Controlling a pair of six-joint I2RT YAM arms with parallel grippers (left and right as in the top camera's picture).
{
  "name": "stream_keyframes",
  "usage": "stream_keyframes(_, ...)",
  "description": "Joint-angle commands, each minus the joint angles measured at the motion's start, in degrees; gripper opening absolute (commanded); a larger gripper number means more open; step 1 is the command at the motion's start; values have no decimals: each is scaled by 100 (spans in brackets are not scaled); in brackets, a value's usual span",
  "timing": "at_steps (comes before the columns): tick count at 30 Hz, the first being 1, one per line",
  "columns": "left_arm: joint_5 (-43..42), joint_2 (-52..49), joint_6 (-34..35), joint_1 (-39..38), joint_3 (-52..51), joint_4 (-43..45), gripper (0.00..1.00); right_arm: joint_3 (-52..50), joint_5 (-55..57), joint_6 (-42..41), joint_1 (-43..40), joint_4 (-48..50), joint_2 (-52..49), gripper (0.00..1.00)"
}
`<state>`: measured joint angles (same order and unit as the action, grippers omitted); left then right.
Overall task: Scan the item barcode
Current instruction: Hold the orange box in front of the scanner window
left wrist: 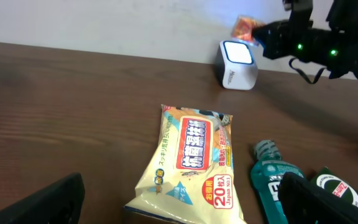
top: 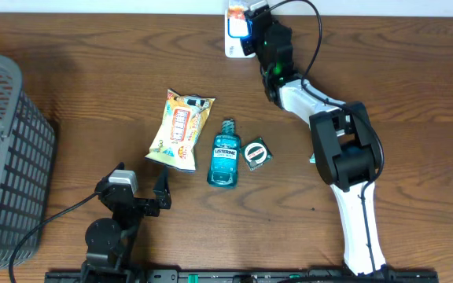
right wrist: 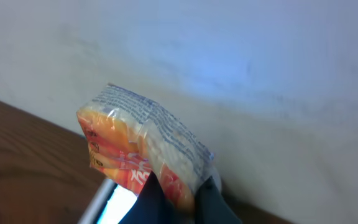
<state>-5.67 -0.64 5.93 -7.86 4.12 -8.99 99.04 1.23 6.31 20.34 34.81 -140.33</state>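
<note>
dark wood table (top: 93,63) runs up to a pale wall (right wrist: 229,62), and your task item sits at that far edge. the orange packet (right wrist: 142,149) is off the table, pinched at its lower edge by the right gripper (right wrist: 176,190), whose fingers are clamped on it. it hangs just above the scanner (top: 237,35), whose window glows blue-white.

by my reading you are in the scanning step itself: pick-up and carry are done, and presenting the code is what is left. no view shows the barcode, so you cannot tell whether it faces the window or whether a read has registered.

further out, a wipes pack (top: 181,130), a mouthwash bottle (top: 225,153) and a dark green sachet (top: 257,152) lie mid-table. the left gripper (top: 141,187) hovers near the front edge with its fingers spread wide and nothing between them. a grey basket (top: 6,157) stands at the left edge.

the right wrist view alone shows you the pinch and the packet's print, but almost none of the layout. the overhead gives the layout, yet the arm hides most of the packet. the left wrist view shows the scanner's lit face side-on, with the packet just behind and above it.
</note>
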Motion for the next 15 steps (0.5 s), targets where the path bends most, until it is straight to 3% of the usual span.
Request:
stream_keyframes(1, -33, 2, -57, 24, -90, -149, 98, 205, 42, 0, -26, -105, -103, 1)
stream_keyframes(10, -33, 2, -57, 24, -90, -149, 98, 205, 149, -4, -4, -219, 101, 1)
stream_keyframes(15, -33, 2, -55, 24, -90, -149, 98, 205, 1725, 24, -68, -938, 769, 1)
